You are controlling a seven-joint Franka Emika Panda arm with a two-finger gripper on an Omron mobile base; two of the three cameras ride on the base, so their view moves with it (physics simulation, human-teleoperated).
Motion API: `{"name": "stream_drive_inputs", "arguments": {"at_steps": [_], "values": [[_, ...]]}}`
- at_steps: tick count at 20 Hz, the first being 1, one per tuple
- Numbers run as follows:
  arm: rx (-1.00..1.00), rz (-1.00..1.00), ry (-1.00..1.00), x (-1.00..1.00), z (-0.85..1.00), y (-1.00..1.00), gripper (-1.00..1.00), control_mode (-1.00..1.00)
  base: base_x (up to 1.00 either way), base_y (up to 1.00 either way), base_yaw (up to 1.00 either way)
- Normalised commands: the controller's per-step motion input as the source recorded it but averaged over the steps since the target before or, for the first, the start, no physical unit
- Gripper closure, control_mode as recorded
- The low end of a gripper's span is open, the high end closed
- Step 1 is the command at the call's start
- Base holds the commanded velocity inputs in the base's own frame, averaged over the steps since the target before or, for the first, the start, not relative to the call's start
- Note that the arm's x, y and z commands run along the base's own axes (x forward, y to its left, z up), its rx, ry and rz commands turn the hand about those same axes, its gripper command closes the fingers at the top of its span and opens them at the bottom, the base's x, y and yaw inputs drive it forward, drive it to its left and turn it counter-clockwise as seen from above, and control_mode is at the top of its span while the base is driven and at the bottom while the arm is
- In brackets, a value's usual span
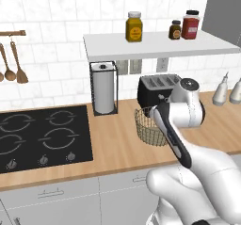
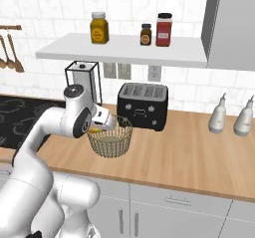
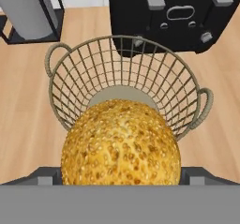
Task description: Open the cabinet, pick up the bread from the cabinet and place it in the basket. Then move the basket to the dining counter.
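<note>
The bread [image 3: 121, 143], a seeded golden bun, fills the gap between my gripper's [image 3: 120, 178] dark fingertips [image 3: 47, 176], which press against both of its sides. It hangs just over the near rim of the wire basket [image 3: 122, 38]. From the right base view, the gripper [image 2: 99, 127] sits at the basket's [image 2: 110, 137] left rim with a yellow bit of bread [image 2: 94, 130] under it. My arm partly covers the basket [image 1: 150, 127] in the left base view. The dark grey cabinet [image 2: 231, 23] is at the upper right. The dining counter is out of view.
A black toaster [image 2: 143, 105] stands right behind the basket. A paper towel holder [image 2: 82, 80] is to its left, and the black hob [image 1: 42, 137] further left. Two white bottles [image 2: 217, 115] stand at the right. A shelf [image 1: 155, 43] with jars hangs above.
</note>
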Motion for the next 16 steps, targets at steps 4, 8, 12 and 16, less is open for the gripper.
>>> {"name": "stream_drive_inputs", "arguments": {"at_steps": [4, 8, 12, 16], "values": [[0.0, 0.01, 0.0, 0.36, -0.25, -0.24, 1.0, -1.0, 0.0, 0.0, 0.0], [0.0, 0.01, 0.02, 0.35, -0.37, -0.06, 1.0, -1.0, 0.0, 0.0, 0.0], [0.0, 0.01, 0.01, 0.33, -0.35, -0.07, 1.0, -1.0, 0.0, 0.0, 0.0], [0.0, 0.01, 0.01, 0.32, -0.32, -0.07, 1.0, -1.0, 0.0, 0.0, 0.0]]}}
